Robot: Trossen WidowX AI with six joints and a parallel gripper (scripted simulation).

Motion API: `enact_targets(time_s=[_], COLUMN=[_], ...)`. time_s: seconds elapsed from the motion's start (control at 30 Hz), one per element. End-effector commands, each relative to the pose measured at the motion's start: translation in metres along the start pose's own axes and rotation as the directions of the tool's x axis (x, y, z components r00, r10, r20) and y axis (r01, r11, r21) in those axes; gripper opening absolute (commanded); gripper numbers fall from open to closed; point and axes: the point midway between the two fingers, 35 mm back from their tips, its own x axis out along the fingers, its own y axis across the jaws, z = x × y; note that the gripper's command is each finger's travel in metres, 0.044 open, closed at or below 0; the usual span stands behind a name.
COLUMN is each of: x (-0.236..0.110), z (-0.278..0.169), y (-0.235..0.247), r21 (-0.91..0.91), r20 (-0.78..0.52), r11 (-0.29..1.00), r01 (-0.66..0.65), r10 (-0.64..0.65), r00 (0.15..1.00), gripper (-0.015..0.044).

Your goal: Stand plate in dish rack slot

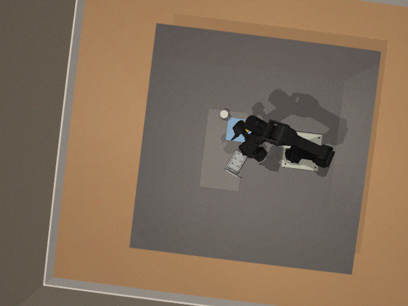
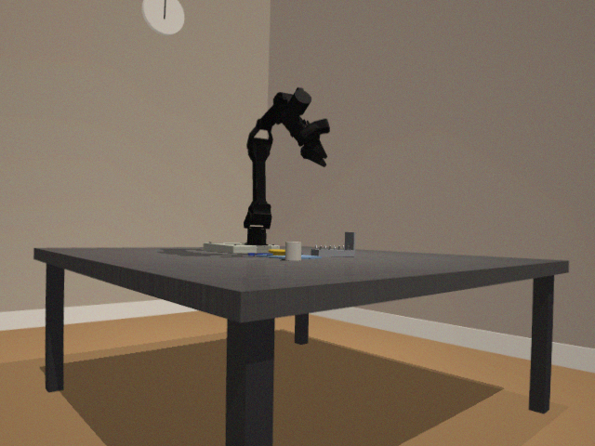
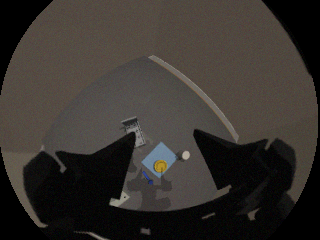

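A small yellow plate [image 3: 160,166] [image 2: 277,250] lies flat on a blue square mat [image 3: 167,151] [image 1: 231,124] on the dark table. The arm hides most of it in the top view. The grey dish rack [image 1: 236,162] [image 2: 331,251] [image 3: 132,126] stands beside the mat, with an upright post at one end. My gripper [image 1: 235,133] [image 2: 317,159] [image 3: 166,134] is open and empty. It hangs high over the mat and plate, pointing down at them.
A white cup [image 1: 224,113] [image 2: 293,250] [image 3: 186,155] stands at the mat's corner. A small blue object [image 3: 146,176] lies by the mat's other side. The arm's pale base plate [image 1: 308,136] [image 2: 225,247] sits behind them.
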Motion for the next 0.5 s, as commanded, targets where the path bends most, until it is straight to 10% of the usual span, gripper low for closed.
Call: enact_targets(time_s=[0.0, 0.47], x=[0.008, 0.019], z=[-0.019, -0.090], y=[-0.009, -0.030], r21=[0.105, 0.433], r20=[-0.082, -0.368], r11=[0.994, 0.892], r01=[0.006, 0.135], r10=[0.003, 0.038], r00=[0.997, 0.929], gripper=[0.0400, 0.0400])
